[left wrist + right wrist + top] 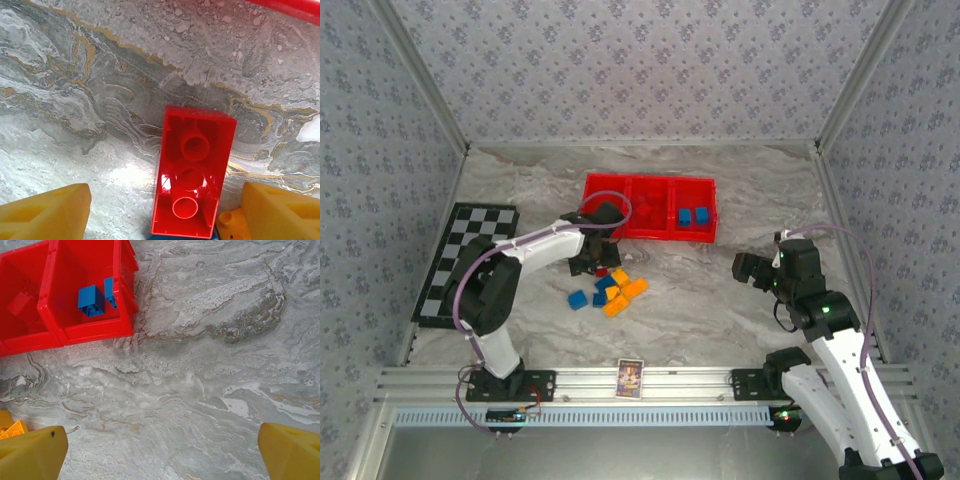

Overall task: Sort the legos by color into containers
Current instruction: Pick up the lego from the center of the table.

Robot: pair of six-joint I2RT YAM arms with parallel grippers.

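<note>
Legos (616, 304) lay as a loose cluster of blue, orange-yellow and red pieces on the marbled worktop (720, 300), just in front of the left end of the red tray (665, 237). Two blue bricks (693, 215) sat in the tray's right compartment and red pieces (653, 212) in the middle one. The right wrist camera saw the blue pair side by side in the end compartment, with a red piece (20, 302) in the compartment next to it. At the far side of the cluster one red brick (192, 172) lay upside down on the worktop, its hollow underside and round tubes facing up. A sliver of blue showed at its near end, and an orange-yellow brick (232, 225) sat just beside its near right corner. The left arm (535, 250) reached over the cluster. The left jaws stood released, with a yellow finger (45, 215) on either side of this red brick and neither one touching it. The right arm (810, 290) stood well apart from the cluster. The right jaws were spread wide and grasped nothing, their fingertips (30, 455) over bare worktop near the tray's right end. A black-and-white checkered board (470, 255) lay along the worktop's left edge, and a small printed card (629, 378) rested at the near rail between the two arm bases.
</note>
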